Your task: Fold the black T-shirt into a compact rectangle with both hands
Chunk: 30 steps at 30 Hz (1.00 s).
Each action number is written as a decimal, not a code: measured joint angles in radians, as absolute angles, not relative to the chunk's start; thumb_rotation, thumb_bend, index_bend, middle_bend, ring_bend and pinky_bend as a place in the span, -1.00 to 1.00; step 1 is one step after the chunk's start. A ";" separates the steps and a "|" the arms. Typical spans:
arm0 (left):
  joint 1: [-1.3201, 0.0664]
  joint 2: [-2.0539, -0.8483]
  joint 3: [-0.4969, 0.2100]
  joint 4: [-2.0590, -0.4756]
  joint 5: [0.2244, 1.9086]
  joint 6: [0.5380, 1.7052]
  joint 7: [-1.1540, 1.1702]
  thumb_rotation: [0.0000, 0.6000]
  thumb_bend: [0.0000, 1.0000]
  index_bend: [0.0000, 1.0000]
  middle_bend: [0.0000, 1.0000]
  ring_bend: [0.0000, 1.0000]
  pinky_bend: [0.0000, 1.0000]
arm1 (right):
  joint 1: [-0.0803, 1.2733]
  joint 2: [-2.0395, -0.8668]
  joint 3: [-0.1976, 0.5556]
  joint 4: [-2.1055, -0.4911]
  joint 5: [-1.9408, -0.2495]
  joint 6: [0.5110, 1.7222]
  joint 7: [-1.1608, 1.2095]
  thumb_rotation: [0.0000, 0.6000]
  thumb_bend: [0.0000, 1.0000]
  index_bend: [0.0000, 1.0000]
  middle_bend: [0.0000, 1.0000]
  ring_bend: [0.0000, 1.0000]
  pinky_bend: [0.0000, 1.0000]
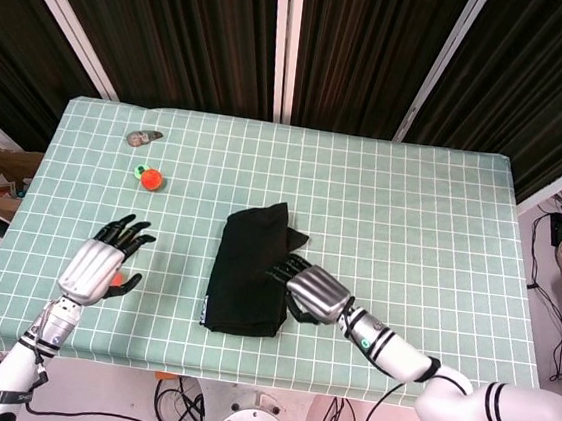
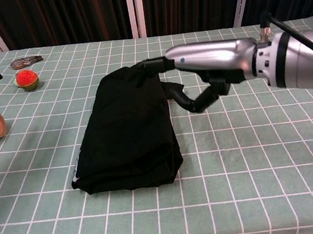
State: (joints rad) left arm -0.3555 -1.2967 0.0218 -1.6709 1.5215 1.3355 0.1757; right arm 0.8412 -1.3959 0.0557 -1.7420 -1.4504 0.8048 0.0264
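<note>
Smoothing looks like the step in hand: the shirt (image 1: pixel 249 269) lies mid-desk as a soft, matte black oblong, its far right corner poking out in a loose flap, so the right hand (image 2: pixel 196 69), fingers extended and holding nothing over that edge, would do well to press flat and tuck the flap under; the left hand (image 1: pixel 103 257) hovers spread and empty, well apart over the checked green cloth (image 1: pixel 411 214); it should come in to pin the near edge.

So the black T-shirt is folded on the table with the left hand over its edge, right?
Not quite: the right hand is over the edge of the folded black T-shirt, as the head view shows. The left hand is off to the side, apart from it.
</note>
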 measured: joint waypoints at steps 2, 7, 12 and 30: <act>-0.354 -1.299 0.021 -1.673 1.522 1.331 0.179 1.00 -0.40 -0.56 -0.77 -0.91 -0.68 | 0.830 -1.391 0.018 -1.753 -1.494 0.807 0.042 1.00 0.56 -0.78 -0.70 -0.88 -0.80; -0.350 -1.302 0.017 -1.673 1.517 1.322 0.179 1.00 -0.40 -0.56 -0.77 -0.91 -0.68 | 0.804 -1.393 -0.066 -1.753 -1.551 0.798 0.045 1.00 0.56 -0.78 -0.70 -0.88 -0.80; -0.350 -1.307 0.012 -1.673 1.510 1.309 0.182 1.00 -0.41 -0.56 -0.77 -0.91 -0.68 | 0.797 -1.427 -0.096 -1.706 -1.542 0.752 0.034 1.00 0.56 -0.79 -0.70 -0.88 -0.80; -0.330 -1.290 -0.004 -1.682 1.521 1.333 0.165 1.00 -0.41 -0.56 -0.78 -0.91 -0.67 | 0.773 -1.353 -0.014 -1.755 -1.599 0.925 0.077 1.00 0.56 -0.79 -0.69 -0.88 -0.80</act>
State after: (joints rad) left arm -0.3301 -1.2902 -0.0039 -1.6817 1.5206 1.3325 0.1654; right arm 0.7726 -1.3527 -0.0144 -1.7553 -1.5986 0.9247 0.0773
